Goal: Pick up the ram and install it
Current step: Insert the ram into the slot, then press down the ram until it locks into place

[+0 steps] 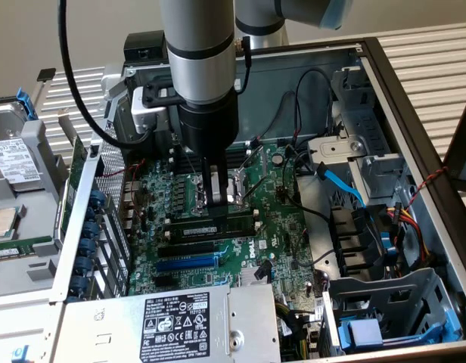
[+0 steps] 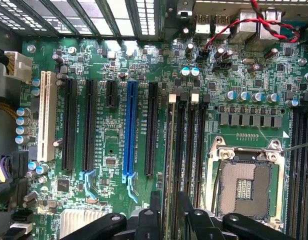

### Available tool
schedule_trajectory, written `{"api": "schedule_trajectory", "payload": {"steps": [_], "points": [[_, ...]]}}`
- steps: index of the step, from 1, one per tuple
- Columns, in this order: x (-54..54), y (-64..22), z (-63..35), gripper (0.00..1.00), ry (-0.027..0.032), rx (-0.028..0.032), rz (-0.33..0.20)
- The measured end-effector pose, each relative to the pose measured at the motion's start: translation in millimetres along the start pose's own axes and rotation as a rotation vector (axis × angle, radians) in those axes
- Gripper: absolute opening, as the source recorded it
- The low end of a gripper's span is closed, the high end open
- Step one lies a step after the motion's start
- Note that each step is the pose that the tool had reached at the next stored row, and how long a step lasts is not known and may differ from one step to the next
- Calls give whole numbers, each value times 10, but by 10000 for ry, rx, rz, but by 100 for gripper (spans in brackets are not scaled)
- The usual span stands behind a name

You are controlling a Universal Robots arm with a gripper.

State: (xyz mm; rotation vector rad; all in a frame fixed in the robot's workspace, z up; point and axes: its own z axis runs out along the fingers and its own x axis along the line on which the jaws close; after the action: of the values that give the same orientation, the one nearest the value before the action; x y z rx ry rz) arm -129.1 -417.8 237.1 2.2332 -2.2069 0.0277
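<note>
The black label on the power supply, in the lower middle of the exterior view, carries white print, warning symbols and a row of certification marks, all too small to read. A white label on the hard drive at the left edge has fine print that cannot be made out. In the wrist view, white lettering runs along the blue slot on the motherboard, also illegible.
</note>
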Motion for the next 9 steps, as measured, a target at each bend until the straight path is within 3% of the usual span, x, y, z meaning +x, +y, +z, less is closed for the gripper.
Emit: {"api": "schedule_trajectory", "payload": {"steps": [9], "points": [[1, 3, -25, 28, -6, 1, 0]]}}
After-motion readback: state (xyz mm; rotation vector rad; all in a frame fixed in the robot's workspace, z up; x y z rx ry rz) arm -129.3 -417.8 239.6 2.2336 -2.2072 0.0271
